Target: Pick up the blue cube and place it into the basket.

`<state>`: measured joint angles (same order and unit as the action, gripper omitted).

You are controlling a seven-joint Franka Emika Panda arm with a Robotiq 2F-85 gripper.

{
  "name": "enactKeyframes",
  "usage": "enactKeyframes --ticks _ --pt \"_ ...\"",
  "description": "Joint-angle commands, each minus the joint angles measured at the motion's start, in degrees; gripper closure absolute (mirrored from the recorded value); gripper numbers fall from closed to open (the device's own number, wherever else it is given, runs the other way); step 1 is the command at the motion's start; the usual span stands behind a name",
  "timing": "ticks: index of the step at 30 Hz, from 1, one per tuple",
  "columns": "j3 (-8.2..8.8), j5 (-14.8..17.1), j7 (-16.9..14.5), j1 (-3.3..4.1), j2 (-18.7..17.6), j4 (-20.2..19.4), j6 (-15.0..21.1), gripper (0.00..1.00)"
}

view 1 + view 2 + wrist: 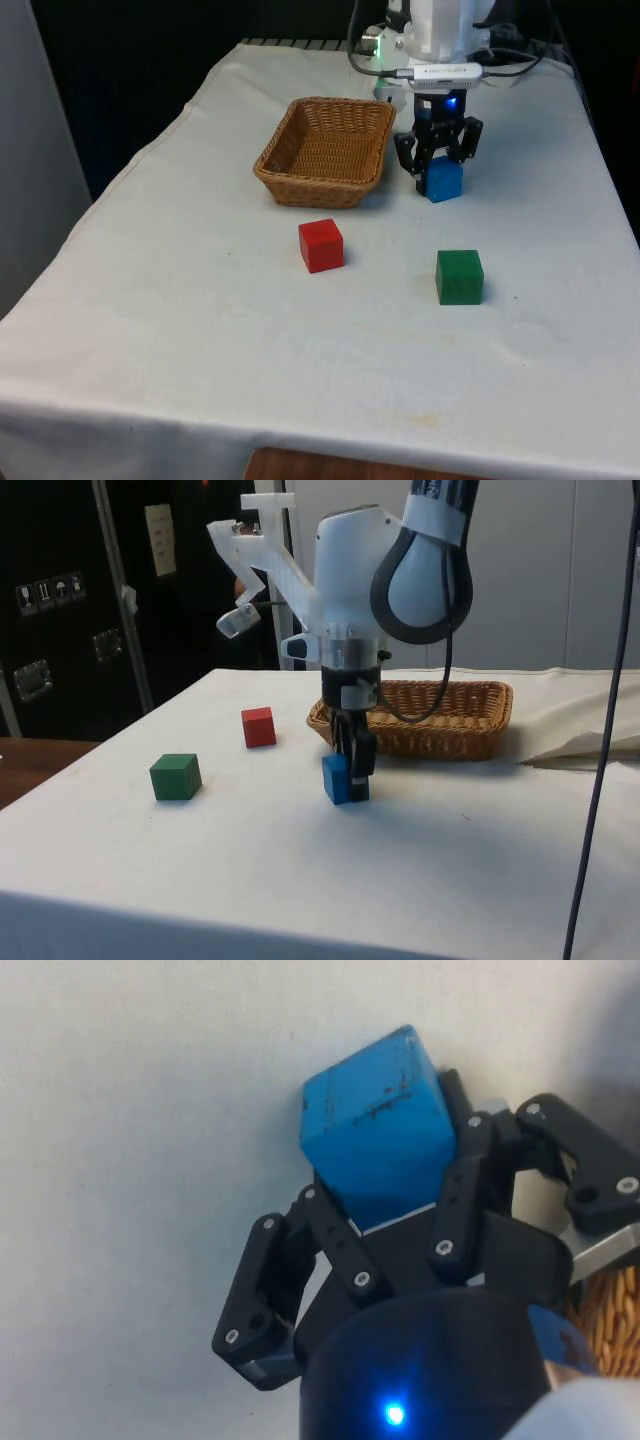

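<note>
side view: gripper (pixel 349 770) comes straight down on the blue cube (pixel 337 778), which sits on the cloth or barely off it; i cannot tell which
grip: fingers clenched on the cube's two opposite faces, seen close in the wrist view (pixel 378 1140); a vertical approach leaves the cube's lower part free for setting down
cube place: toward the table's far edge, just beside the basket (pixel 330 150) on the side away from the table's left edge in the front view
basket: open top, low woven walls, so the cube needs only a modest lift and a short sideways carry
others: red cube (pixel 321 245) and green cube (pixel 459 277) lie nearer the table's near edge, well apart from the carry path
step: grasp looks made, lift is next, by my judgement
</note>
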<state>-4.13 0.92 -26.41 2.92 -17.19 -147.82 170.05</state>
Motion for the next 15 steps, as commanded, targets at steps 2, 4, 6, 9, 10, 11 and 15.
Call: enactKeyframes --ticks 2,4,6,9,10,11,15 --pt "0.00 -0.06 -0.17 -0.06 -0.34 0.06 0.80 0.99" --pt "0.00 0.00 -0.17 -0.06 -0.23 0.06 0.69 0.99" --pt "-0.17 0.11 -0.17 -0.11 0.11 0.00 0.34 0.99" --pt "-0.63 0.63 -0.23 -0.46 1.38 -0.11 -0.57 0.99" --pt "-0.69 0.80 -0.23 -0.57 1.78 -0.23 -0.86 0.99" --pt "-0.74 0.92 -0.29 -0.69 2.23 -0.29 -1.09 0.99" --pt "-0.80 1.32 -0.29 -0.86 4.13 -0.57 -2.58 0.99"
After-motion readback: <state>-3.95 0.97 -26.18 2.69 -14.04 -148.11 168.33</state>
